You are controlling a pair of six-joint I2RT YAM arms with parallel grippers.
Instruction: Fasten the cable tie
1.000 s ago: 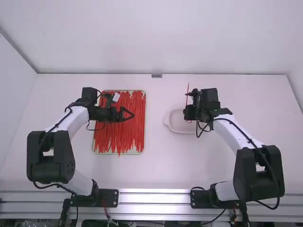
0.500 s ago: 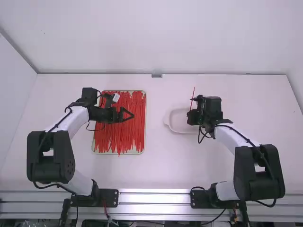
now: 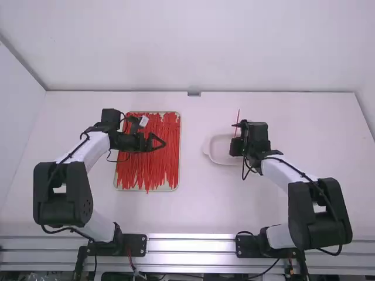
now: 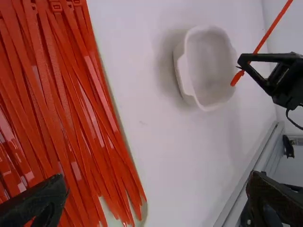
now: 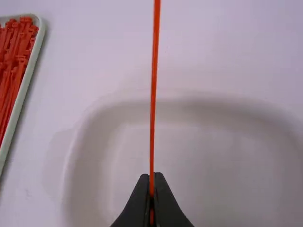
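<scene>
**High view: one tie clamped above the dish, left jaws wide over the tray**

The left gripper [image 3: 157, 141] hangs over the upper half of the tray [image 3: 179, 153]. Its fingers [image 4: 40, 201] are spread far apart with nothing between them. They do not touch the pile beneath.

The tray lies left of centre on the white table [image 3: 275, 111], pale-rimmed and packed with loose ties [image 3: 146, 155]. These are orange-red and run mostly lengthwise, with one tip hanging over the near rim.

The white dish [image 3: 217, 153] stands right of the tray and well apart from it. It is shallow and oblong with rounded corners, and nothing shows inside it.

The right gripper [image 3: 236, 139] sits over the dish's far right part. Its jaws are pressed together on the single cable tie [image 3: 237, 120], gripping close to one end. A short stub shows past the fingertips in the left wrist view, and the long remainder stands straight out beyond the dish's far rim. The right wrist view shows the strip [image 5: 154, 85] running dead centre from the closed tips.
</scene>
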